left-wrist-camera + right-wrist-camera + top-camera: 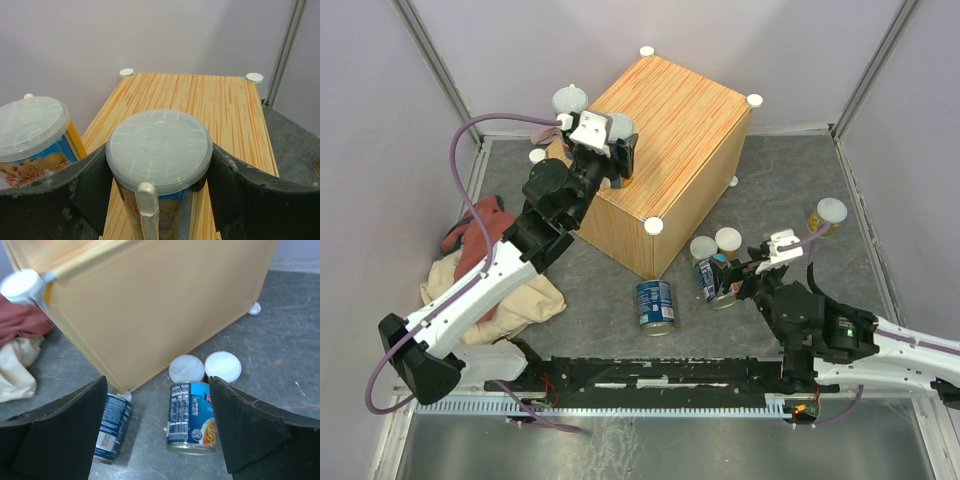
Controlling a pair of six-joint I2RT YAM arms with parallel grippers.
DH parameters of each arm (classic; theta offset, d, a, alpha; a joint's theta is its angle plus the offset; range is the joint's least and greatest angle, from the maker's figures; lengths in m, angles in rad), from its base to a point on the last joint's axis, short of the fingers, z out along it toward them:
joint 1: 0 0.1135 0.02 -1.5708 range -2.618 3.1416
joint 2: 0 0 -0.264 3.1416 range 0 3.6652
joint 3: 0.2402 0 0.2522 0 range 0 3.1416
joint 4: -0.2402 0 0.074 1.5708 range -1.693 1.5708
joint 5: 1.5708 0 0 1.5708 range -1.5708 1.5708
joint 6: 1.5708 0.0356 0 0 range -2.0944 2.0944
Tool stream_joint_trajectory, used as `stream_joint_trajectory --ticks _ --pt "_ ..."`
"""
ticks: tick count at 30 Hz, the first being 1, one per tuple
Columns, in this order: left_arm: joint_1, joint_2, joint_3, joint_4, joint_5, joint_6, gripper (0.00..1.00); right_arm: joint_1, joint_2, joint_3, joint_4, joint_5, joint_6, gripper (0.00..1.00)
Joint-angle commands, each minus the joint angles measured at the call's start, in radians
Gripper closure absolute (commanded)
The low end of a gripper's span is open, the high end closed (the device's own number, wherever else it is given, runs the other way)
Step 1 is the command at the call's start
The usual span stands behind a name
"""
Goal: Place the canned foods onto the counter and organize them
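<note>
Leftmost, we see a red cloth (478, 222) heaped on a beige cloth (495, 292) beside the left arm, on the grey table (790, 170) and well apart from the cans. The left gripper (160, 165) is clamped on a tall can (158, 142) above the counter (670, 120), near its left edge, with a finger pressed to each side. A second tall can (31, 124) stands just beside it at the corner. The fingers hide the held can's base, so we cannot tell whether it rests on the wood. Both tall cans carry orange-and-blue labels and translucent pale lids.

In front of the counter, a left blue can (112, 427) and a right blue can (192, 415) sit on the table, with two short cans (186, 368) just behind the latter. The right gripper (158, 390) is spread wide and holds nothing, and the right blue can lies ahead of its gap. Farthest right, a far can (828, 213) stands partly behind the arm's cable.
</note>
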Motion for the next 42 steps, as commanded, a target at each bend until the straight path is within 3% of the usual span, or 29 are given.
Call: stream_joint_trajectory --ticks 1,8,18,28,33,42 --pt "0.020 -0.038 0.057 0.161 -0.002 -0.016 0.79 -0.021 0.047 0.023 -0.111 0.048 0.079 0.09" --pt "0.043 -0.047 0.044 0.135 0.004 -0.050 0.66 -0.150 0.141 0.029 -0.218 -0.112 0.182 0.07" --pt "0.073 -0.066 0.016 0.107 0.026 -0.086 0.33 -0.311 0.260 -0.008 -0.206 -0.327 0.218 0.06" --pt "0.081 -0.077 0.003 0.076 0.050 -0.107 0.09 -0.386 0.333 -0.047 -0.174 -0.430 0.236 0.05" --pt "0.081 -0.075 0.011 0.068 0.047 -0.114 0.02 -0.412 0.351 -0.070 -0.147 -0.462 0.235 0.05" --pt "0.081 -0.085 0.020 0.065 0.052 -0.134 0.01 -0.451 0.385 -0.080 -0.131 -0.484 0.219 0.05"
